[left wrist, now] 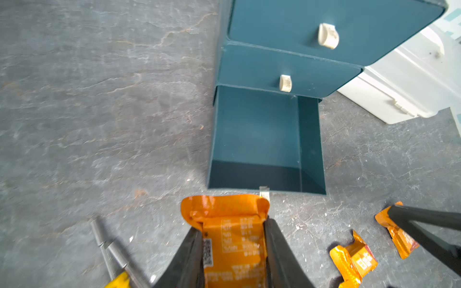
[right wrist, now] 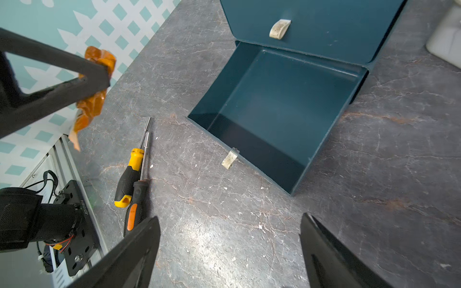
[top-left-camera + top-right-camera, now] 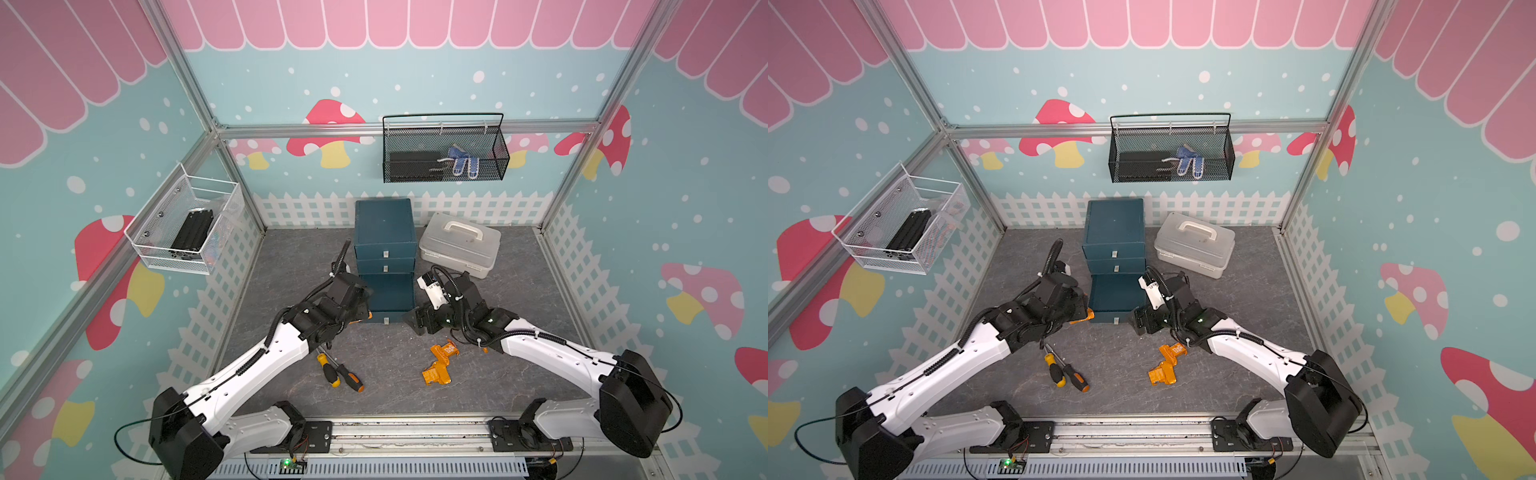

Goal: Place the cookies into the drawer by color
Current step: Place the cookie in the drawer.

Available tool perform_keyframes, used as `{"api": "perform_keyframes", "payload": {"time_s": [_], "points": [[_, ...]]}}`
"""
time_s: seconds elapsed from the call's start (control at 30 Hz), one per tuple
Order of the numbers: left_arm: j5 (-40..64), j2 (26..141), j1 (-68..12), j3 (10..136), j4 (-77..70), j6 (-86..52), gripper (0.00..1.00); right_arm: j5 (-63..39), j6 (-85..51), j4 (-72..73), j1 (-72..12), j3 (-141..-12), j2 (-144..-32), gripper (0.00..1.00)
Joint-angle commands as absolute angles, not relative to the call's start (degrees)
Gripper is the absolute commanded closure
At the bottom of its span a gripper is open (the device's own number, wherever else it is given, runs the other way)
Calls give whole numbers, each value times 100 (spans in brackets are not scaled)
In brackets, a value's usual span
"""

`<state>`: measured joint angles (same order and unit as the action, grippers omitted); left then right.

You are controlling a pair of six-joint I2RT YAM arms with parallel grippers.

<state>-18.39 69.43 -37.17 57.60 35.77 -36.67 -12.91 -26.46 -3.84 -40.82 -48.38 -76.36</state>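
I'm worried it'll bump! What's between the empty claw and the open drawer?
Just bare tabletop between the right gripper and open drawer, in the right wrist view.

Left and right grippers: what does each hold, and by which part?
Left gripper pinches an orange cookie by its long sides, behind one crimped end. Right gripper: nothing.

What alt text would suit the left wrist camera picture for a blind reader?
The left gripper, shut on an orange cookie packet, holds it just before the open, empty bottom drawer of a teal cabinet. Two more orange packets lie on the grey table nearby.
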Motion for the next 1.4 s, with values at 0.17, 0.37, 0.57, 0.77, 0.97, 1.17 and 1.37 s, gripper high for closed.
{"api": "perform_keyframes", "payload": {"time_s": [0.17,0.37,0.57,0.77,0.97,1.17,1.37], "points": [[-2246,8829,-3639,6862,2770,-2727,65,-1131,-2822,-629,-3812,-5432,-8046,11],[-2492,9709,-3582,7113,2417,-2436,63,-614,-2873,-1352,-3682,-5482,-7802,11],[-2597,10244,-3541,7062,2226,-2337,64,-6,-3181,-1956,-3383,-4958,-7209,10],[-2637,10547,-3463,6860,1884,-2378,64,505,-3391,-3094,-3037,-4816,-7218,11],[-2763,10805,-3414,6821,1924,-2381,64,1079,-3425,-3711,-2724,-4495,-7038,10],[-2585,10947,-3393,6810,1917,-2453,62,1114,-3161,-3919,-2201,-4458,-7303,10],[-2905,11071,-3370,6833,1977,-2474,62,530,-2748,-3816,-1780,-4352,-7537,9]]}}
